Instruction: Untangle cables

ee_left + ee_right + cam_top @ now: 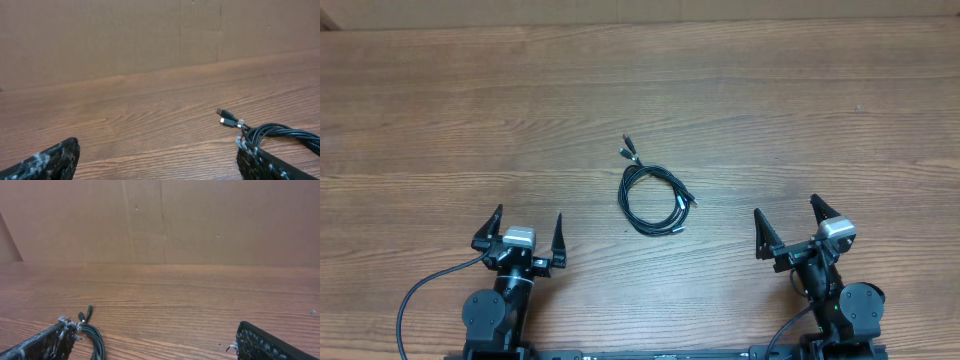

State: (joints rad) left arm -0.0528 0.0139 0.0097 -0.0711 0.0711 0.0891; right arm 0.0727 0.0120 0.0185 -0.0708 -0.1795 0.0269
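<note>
Spreading its two black fingers wide, the left end effector (528,213) sits low over the near side of the desk (820,90), released and grasping nothing; its wrist view shows the same gap, with one speckled finger (50,161) at the lower left, the other at the lower right, and wood grain and the cable plugs between them. The right end effector (785,205) is likewise parted and empty on the opposite side, its fingers angled up and inward, and its own camera shows wood and a bit of the cables between the two pads (272,342). Out from both, roughly midway between the arms and farther up the desk than either set of fingertips, lie the cables (626,198): thin black cords wound into one loose oval coil, flat on the wood, touching neither end effector. A short tail leaves the top left of the coil and ends in a pair of small metal-tipped plugs (628,151), pointing away from the arms, while other cord ends sit at the coil's right side. From the left wrist the coil (282,131) appears low and to the right, its near part hidden behind the right-hand finger, with the plugs (227,118) lying just left of it. From the right wrist only a curve of the coil (95,336) shows at the lower left, beside the left-hand finger, with plug tips (87,314) above it. A thicker black lead (420,290) loops from the left end effector.
</note>
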